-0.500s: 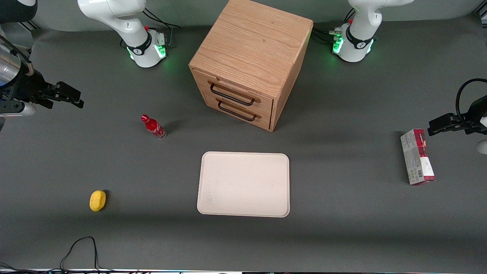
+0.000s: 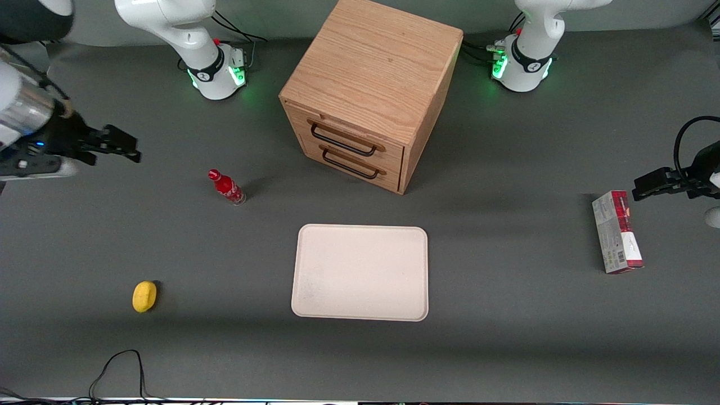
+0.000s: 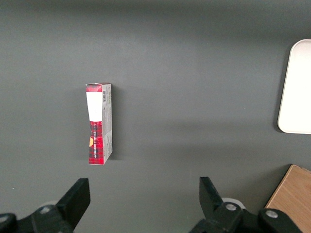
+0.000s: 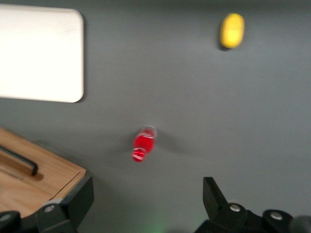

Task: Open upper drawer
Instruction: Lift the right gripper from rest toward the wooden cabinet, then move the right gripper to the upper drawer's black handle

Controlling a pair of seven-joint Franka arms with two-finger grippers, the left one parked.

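worktop (image 2: 506, 349) is dark grey matte. boxy oak cabinet (image 2: 374, 73) sits between the two arm bases, its drawer face angled toward the working arm's end. cream tray (image 2: 360, 273) lies flat, nearer the front camera than the cabinet. red/grey carton (image 2: 617, 232) lies toward the parked arm's end. small red bottle (image 2: 226, 187) stands between the cabinet and the hand, yellow lemon-like thing (image 2: 144, 296) nearer the camera than it.

upper drawer (image 2: 349, 136) is fully shut, flush with the lower one. its thin black wire handle (image 2: 343, 140) is the only grab point: stiff metal bar, narrow, likely slick, so take it mid-span with fingers above and below, then pull straight out along the slide. drawer probably light, cabinet looks heavy enough to stay put, but an off-axis pull could bind it.

hand (image 2: 121, 147) hangs in the air at the working arm's end, well apart from the cabinet, fingers spread with nothing between them. bottle sits near the approach line, could get clipped.
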